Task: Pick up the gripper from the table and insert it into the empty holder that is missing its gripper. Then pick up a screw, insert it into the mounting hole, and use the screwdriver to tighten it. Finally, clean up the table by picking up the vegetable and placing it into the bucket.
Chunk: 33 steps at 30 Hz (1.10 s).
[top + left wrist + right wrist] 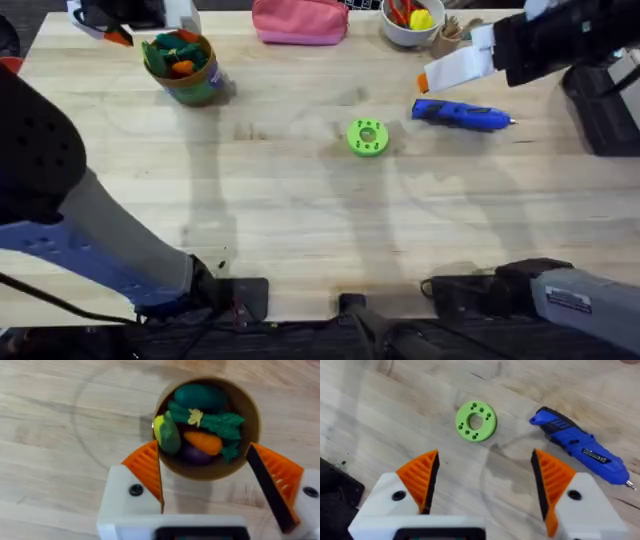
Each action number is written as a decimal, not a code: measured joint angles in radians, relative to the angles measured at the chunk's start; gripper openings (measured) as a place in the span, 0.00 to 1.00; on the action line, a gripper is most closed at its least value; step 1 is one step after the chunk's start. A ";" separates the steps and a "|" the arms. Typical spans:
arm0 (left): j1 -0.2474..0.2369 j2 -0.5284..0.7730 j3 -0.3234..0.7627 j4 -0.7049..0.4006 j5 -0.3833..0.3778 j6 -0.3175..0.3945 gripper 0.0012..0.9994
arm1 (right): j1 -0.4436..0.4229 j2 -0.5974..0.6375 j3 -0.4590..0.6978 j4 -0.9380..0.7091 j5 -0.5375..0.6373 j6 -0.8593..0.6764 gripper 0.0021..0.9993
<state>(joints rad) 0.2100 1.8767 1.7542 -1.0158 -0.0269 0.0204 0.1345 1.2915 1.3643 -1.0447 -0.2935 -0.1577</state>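
vegetable (166, 435), the small yellow-and-green oval, lies inside the bucket (250, 415), pressed against its inner wall next to an orange-and-green plush carrot (202, 441) and other green plush pieces. in the overhead view the bucket (193, 85) stands near the far left part of the table (300, 210), well apart from everything else on the boards.

left gripper (205, 482) hangs above the bucket, its orange ribbed fingers (145, 470) spread wide and holding nothing, one to either side of the bucket's near rim.

right gripper (482, 487) is also spread wide and empty, above bare wood. in the overhead view it sits high at the far right (455, 70), close to the white bowl (410, 25) at the far edge. the screwdriver (462, 115) lies flat on the right side of the table, just beside that gripper, bit pointing right. the green disc (367, 137) lies near the table's middle, a little left of the screwdriver and apart from it. a pink pouch (300, 20) rests at the far edge between bucket and bowl.

the whole near half of the table is open wood up to the arm bases.
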 joint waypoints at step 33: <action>-0.496 -0.709 -0.551 -0.147 -0.015 -0.243 0.99 | 0.000 -0.119 -0.042 -0.100 -0.030 0.001 0.99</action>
<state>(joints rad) -0.2859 1.1678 1.2030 -1.1633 -0.0422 -0.2230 0.1345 1.1727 1.3223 -1.1450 -0.3237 -0.1570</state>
